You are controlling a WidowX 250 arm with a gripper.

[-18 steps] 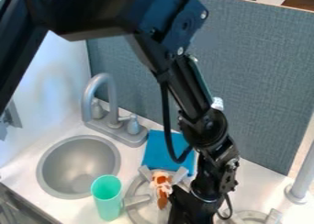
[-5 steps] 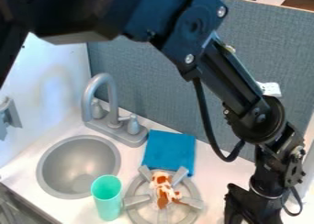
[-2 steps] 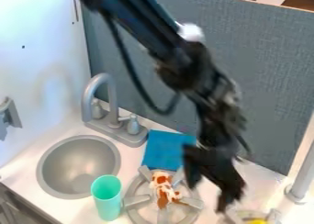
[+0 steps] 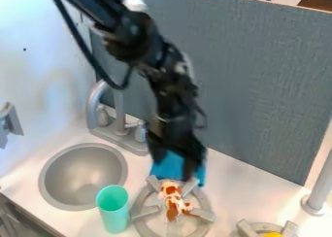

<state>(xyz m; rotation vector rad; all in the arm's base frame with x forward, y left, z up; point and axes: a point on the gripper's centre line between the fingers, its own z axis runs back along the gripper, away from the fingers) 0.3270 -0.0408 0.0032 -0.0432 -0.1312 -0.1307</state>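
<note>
The gripper (image 4: 172, 170) hangs open over the blue cloth (image 4: 170, 167), its fingers spread and nothing held between them. Just below it in the view, a white and orange-brown toy animal (image 4: 173, 201) lies on the grate of a grey burner (image 4: 138, 220). To the left of that burner stands a turquoise cup (image 4: 113, 214). Part of the cloth is hidden behind the gripper.
A round sink (image 4: 83, 175) is at the left, with a grey faucet (image 4: 119, 129) behind it. A second burner (image 4: 259, 227) holding something yellow (image 4: 272, 234) is at the bottom right, near a grey post (image 4: 319, 192). A grey partition (image 4: 259, 85) stands behind the counter.
The gripper has moved from the lower right, up and left, to above the blue cloth. The yellow thing on the right burner has come into sight. The toy, cup and cloth have stayed put.
</note>
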